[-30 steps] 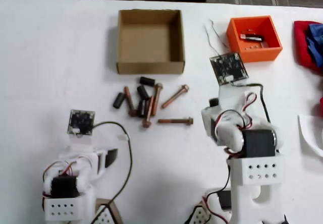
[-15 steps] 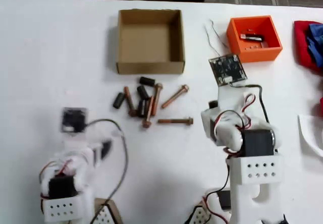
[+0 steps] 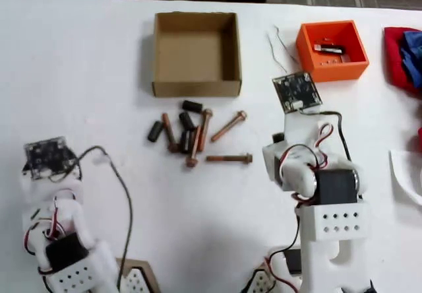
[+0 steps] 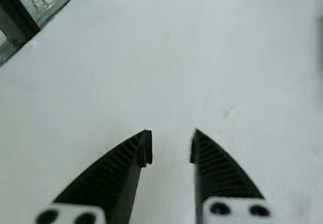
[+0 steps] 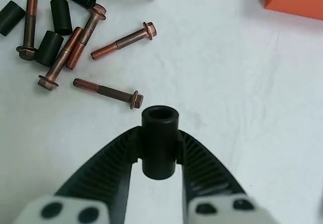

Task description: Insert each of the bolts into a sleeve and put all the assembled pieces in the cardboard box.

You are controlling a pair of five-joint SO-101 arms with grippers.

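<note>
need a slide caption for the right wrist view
Right gripper clamps a black sleeve, bore toward the camera, over the white table; copper bolts and loose sleeves lie beyond.

The left arm point(image 3: 59, 247) sits folded at the lower left of the high view, and the left end effector point(image 4: 170, 147) has its fingers parted. The right arm point(image 3: 323, 194) stands at the lower right, with the right end effector point(image 5: 159, 139) clamped on a black sleeve point(image 5: 159, 161).
</note>
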